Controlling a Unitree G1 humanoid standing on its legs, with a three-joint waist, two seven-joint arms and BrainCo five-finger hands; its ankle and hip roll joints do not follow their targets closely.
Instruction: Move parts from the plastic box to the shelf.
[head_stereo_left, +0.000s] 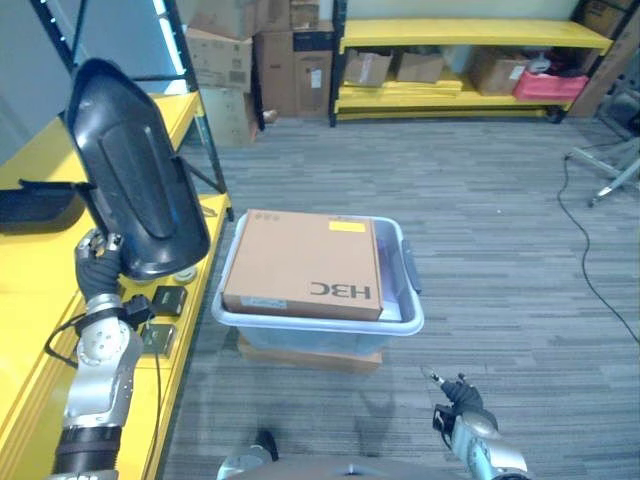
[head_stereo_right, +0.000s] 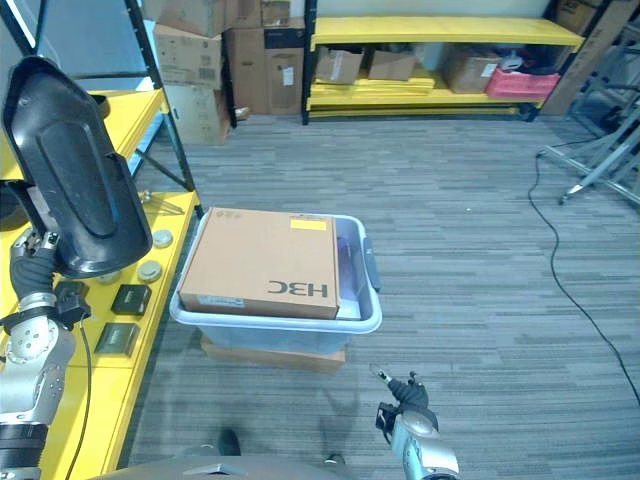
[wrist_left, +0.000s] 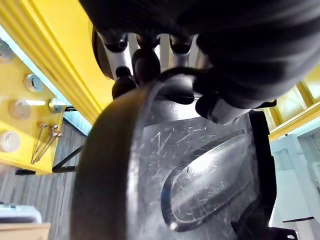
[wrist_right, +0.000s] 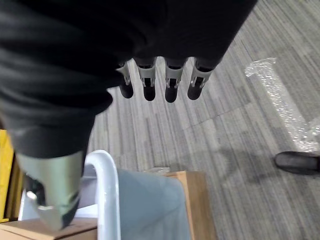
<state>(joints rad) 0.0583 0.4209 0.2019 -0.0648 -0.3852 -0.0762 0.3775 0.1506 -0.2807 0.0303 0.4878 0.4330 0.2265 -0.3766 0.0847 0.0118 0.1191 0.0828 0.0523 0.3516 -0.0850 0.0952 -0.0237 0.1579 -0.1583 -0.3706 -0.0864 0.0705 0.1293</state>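
In the left eye view, the left hand (head_stereo_left: 101, 262) grips the lower end of a large black moulded part (head_stereo_left: 133, 170), held upright over the yellow shelf (head_stereo_left: 30, 310) at the robot's left; small dark square pieces (head_stereo_left: 167, 300) and round discs (head_stereo_left: 184, 273) lie on the shelf's front edge just below it. On the grey carpet beside the shelf stands the pale plastic box (head_stereo_left: 405, 322), resting on a flat carton, with a brown cardboard box (head_stereo_left: 303, 264) lying in its top. The right hand (head_stereo_left: 458, 398) hangs low over the floor, well apart from the box. The right eye view shows the same layout. In the left wrist view, the fingers (wrist_left: 144, 65) curl over the rim of the scratched black part (wrist_left: 200, 165), thumb pressed on its face, the yellow shelf behind. In the right wrist view, the right hand's fingers (wrist_right: 170, 80) hang straight in a row, holding nothing, above the carpet, with the box's rim (wrist_right: 107, 195) nearby and the robot's own black foot (wrist_right: 297, 162) on the floor.
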